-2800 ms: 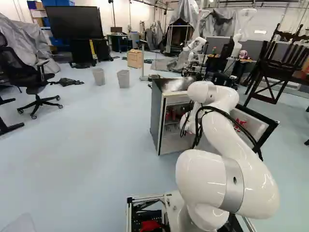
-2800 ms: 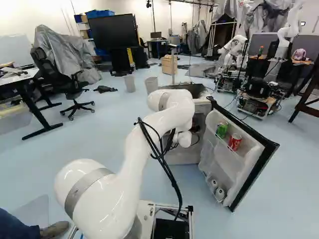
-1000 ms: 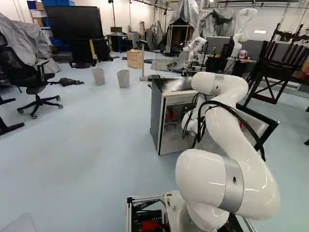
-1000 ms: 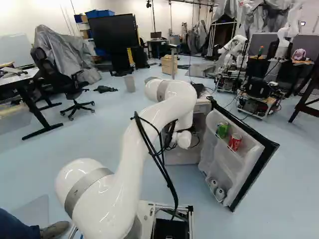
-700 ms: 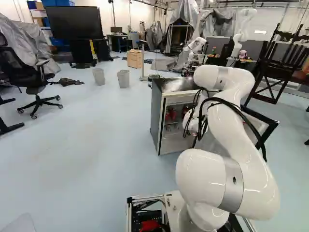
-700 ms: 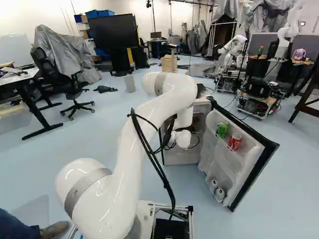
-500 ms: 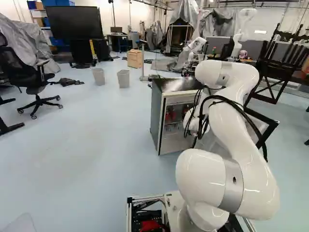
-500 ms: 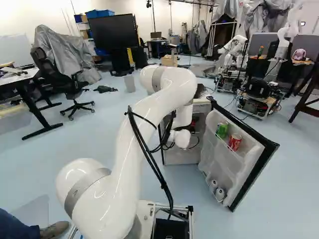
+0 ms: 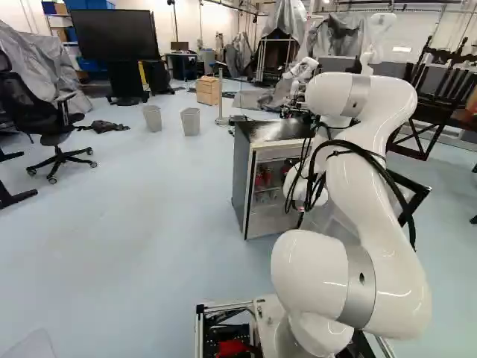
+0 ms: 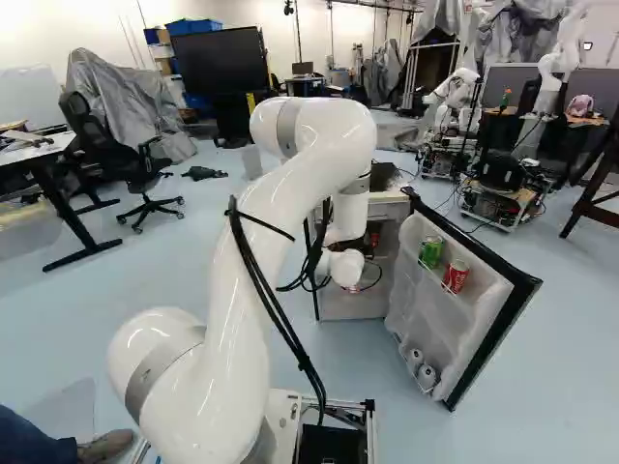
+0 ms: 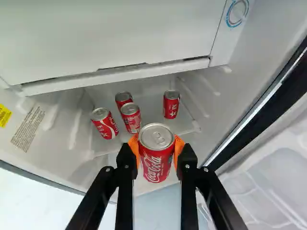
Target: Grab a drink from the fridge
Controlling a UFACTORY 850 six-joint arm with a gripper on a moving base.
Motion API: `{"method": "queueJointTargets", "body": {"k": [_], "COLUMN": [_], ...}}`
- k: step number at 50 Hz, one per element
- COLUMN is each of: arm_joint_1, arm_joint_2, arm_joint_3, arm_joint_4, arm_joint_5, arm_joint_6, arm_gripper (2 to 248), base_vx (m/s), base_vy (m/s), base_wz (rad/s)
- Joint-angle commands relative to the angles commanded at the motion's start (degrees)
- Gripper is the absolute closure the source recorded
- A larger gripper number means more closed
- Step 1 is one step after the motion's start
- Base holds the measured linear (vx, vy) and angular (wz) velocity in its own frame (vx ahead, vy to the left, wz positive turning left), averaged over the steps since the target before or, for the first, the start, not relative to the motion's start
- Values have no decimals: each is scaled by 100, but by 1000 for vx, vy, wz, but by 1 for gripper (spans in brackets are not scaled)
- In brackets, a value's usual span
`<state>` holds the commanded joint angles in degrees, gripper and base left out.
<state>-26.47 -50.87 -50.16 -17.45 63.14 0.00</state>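
Arm's elbow (image 10: 314, 130) up higher and back toward base vs earlier frames. Forearm end (image 9: 304, 192) also drawn back a bit from fridge (image 9: 242, 175); held red can (image 11: 156, 160) moves with arm. Black cables (image 10: 271, 309) shifted along with it.

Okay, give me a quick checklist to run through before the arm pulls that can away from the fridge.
1. Gripper shut on the held can: ok, orange pads touch it on two sides.
2. Held can's lid intact: ok, the tab lies flat and unopened.
3. Fridge door open: ok, it stands wide.
4. Green can and red can seated in the door shelf: ok.
5. Held can lifted off any surface: cannot tell, its base is hidden.
6. Held can fully outside the fridge: cannot tell.
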Motion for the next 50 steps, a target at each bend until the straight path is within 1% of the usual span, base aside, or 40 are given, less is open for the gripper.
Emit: {"method": "queueJointTargets", "body": {"k": [28,41,50], "arm_joint_1": [62,72,67], "arm_joint_2": [976,1395,1621], "arm_joint_3": [1047,1445,1604], "arm_joint_4": [0,0,0], "arm_joint_5": [0,0,0], "arm_joint_6": [0,0,0], "arm_gripper": [158,158,158], "base_vx": [0,0,0], "base_vy": [0,0,0], "base_wz": [0,0,0]}}
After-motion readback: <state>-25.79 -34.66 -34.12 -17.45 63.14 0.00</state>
